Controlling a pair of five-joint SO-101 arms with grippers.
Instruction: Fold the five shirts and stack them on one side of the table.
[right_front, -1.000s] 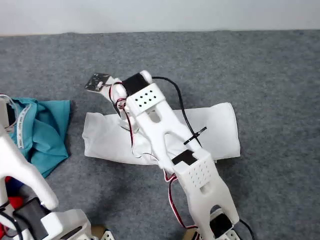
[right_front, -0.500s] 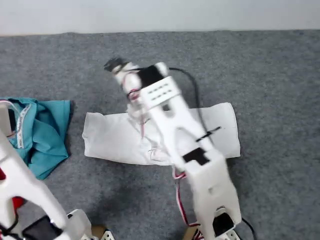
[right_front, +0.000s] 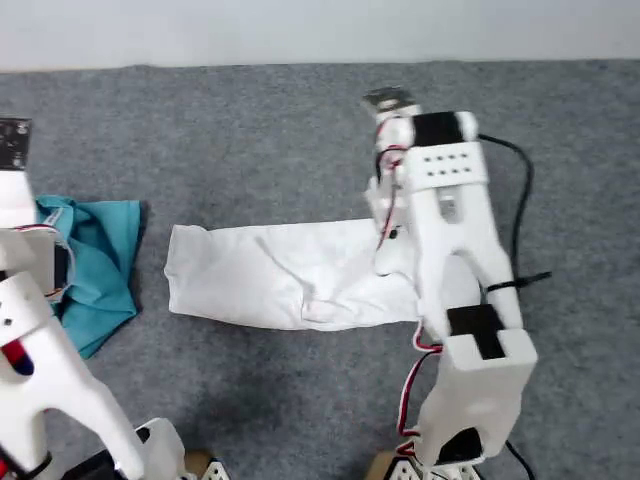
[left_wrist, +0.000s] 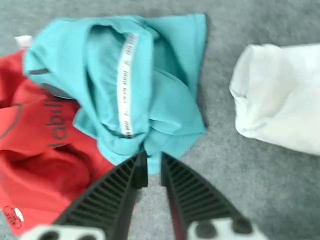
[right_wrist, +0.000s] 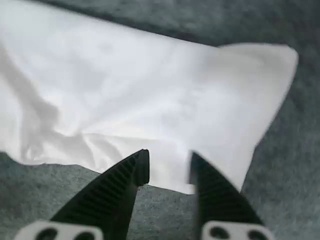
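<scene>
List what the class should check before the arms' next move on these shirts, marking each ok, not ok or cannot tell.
1. Open, empty right gripper: ok.
2. Its place above the edge of the white shirt: ok.
3. Flat strip shape of the white shirt: ok.
4. Fold on the teal shirt: not ok, crumpled.
5. Fold on the red shirt: not ok, bunched against the teal shirt.
6. Stack of five shirts: not ok.

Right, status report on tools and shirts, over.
Left tool barely open, empty, at teal shirt edge. Right tool open above white shirt. Red shirt bunched under teal, both unfolded. Nothing blocking.
</scene>
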